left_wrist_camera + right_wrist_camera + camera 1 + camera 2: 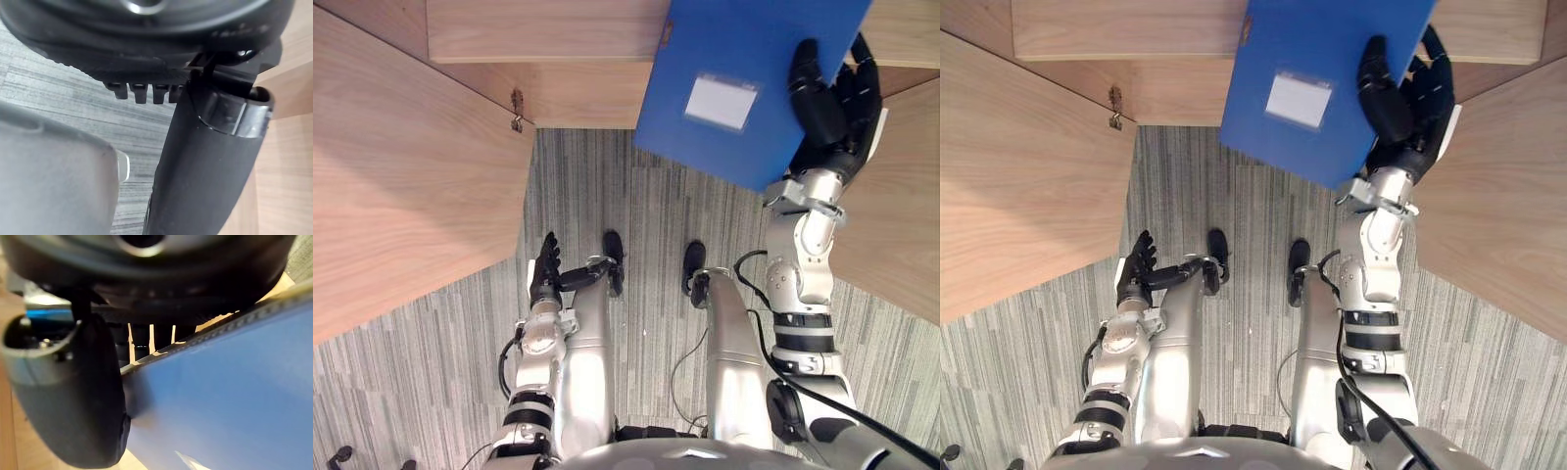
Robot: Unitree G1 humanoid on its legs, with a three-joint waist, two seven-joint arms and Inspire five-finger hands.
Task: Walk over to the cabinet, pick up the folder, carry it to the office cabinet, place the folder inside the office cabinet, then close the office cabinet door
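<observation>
- Nearest, L hand (546, 269) hangs low beside the robot's leg over the grey striped carpet (646, 196); fingers straight and relaxed, holding nothing.
- L wrist view: its thumb (205, 171) sticks out free, with carpet and a bit of wood panel past it.
- Further fwd and raised, R hand (832, 108) grips the blue folder (744, 49) at its R edge: thumb across the front face, fingers wrapped behind.
- R wrist view agrees: thumb (73, 406) pressed on the blue face, fingers (142, 340) curled behind the folder's edge.
- Folder is tilted, front face to the head cam, with a white label pocket (722, 102) near the middle. Off the floor, carried by R hand alone.
- L door (401, 176) stands open on the robot's L, metal hinge (518, 110) at its far corner; R door (901, 225) is open on the R, just beside the R hand.
- Farthest, the wooden cabinet (548, 29) lies between the two doors. Folder's far end overlaps it; can't tell if it's inside.
</observation>
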